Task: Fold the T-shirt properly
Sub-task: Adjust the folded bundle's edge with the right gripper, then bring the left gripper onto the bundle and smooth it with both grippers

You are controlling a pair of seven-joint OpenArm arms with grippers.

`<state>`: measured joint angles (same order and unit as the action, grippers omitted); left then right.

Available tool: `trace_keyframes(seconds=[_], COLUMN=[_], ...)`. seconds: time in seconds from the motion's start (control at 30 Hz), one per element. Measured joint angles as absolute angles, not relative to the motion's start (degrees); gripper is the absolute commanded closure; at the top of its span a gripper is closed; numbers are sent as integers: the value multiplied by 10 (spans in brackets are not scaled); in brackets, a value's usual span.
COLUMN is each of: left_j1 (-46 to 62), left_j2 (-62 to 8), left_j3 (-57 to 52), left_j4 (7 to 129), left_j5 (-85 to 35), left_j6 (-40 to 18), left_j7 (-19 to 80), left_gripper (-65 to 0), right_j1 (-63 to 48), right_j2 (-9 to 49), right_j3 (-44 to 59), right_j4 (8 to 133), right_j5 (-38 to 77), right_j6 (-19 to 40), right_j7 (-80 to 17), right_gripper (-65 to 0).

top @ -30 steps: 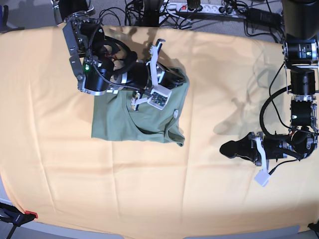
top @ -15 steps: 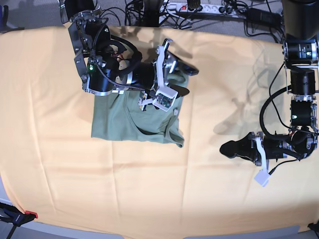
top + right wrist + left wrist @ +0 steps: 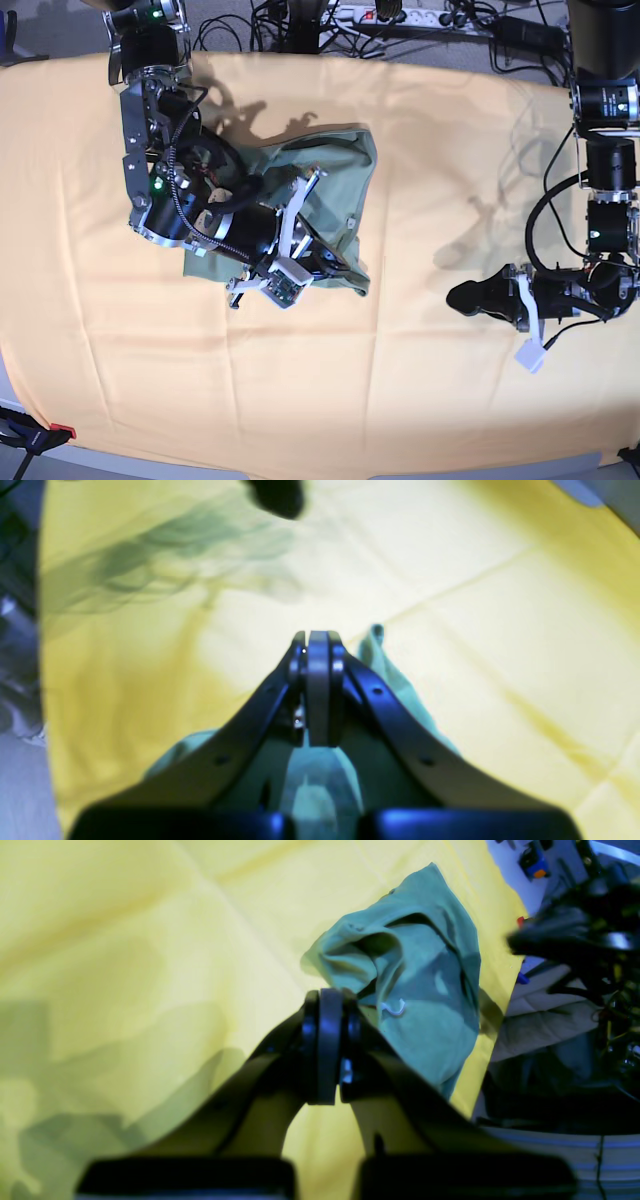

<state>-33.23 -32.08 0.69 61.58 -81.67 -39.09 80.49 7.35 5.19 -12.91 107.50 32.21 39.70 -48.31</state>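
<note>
Your right gripper, fingers pressed together, sits over the sage-green cotton T-shirt at the orange-yellow table cloth's ten o'clock. Left gripper closed, empty, at three o'clock.

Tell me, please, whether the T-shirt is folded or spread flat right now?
Partly folded: the T-shirt lies bunched in a compact shape on the yellow cloth, no sleeves spread, its upper edge rumpled.

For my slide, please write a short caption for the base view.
Right gripper over the green T-shirt on a yellow cloth; left gripper rests apart.
</note>
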Motion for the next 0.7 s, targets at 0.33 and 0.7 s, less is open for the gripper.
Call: trace_keyframes(seconds=[0.33,0.7], left_j1=[-332,-332], left_j2=[-327,-327], left_j3=[7,7], left_j4=[616,616], left_j5=[-819,-836], left_j6=[-391,-391], left_j7=[806,806], left_gripper=[0,0], right_j1=[100,118], right_j2=[34,-17], right_j3=[-130,-130], right_j4=[948,871], right_j5=[197,159], right_j6=[399,397], right_j7=[-417,-392], right_gripper=[0,0])
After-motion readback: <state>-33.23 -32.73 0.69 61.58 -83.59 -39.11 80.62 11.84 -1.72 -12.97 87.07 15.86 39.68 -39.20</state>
